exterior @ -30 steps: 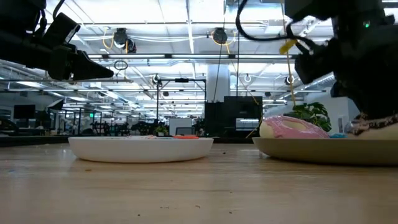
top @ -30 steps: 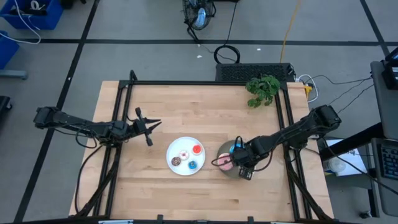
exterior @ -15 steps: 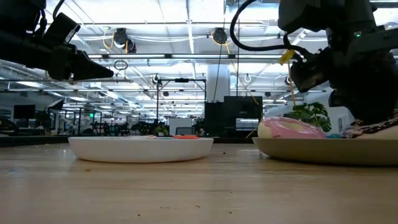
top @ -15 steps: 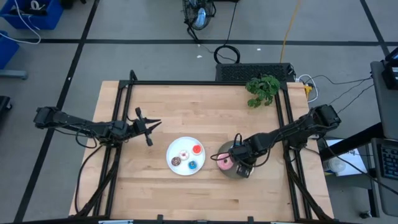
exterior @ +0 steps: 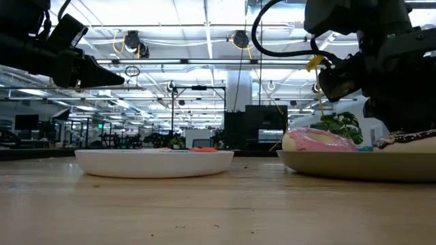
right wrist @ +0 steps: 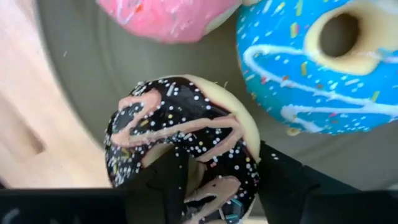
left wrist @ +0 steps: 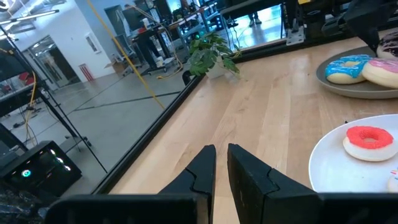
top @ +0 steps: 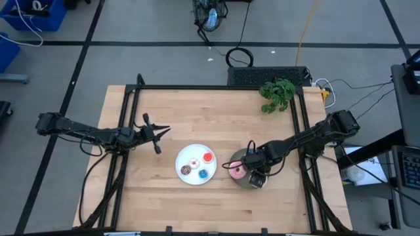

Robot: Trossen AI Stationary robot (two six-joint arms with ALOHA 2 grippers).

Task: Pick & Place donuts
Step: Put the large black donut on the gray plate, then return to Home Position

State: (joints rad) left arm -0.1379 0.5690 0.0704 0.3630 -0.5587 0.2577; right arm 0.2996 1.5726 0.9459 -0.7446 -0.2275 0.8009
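Barely shifted over the grey plate point(top: 240, 178) since a second ago: right pincer point(right wrist: 205, 186), now pinching the chocolate donut point(right wrist: 186, 146) beside the pink point(right wrist: 168, 15) and blue point(right wrist: 323, 62) ones. Left of that plate, well apart over the desk point(top: 197, 118): left pincer point(top: 156, 136), slightly open.

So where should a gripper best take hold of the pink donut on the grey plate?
Probably across one side of the pink donut's ring, one finger in the hole, coming from above: it lies flat on the grey plate, with the right gripper and other donuts close beside.
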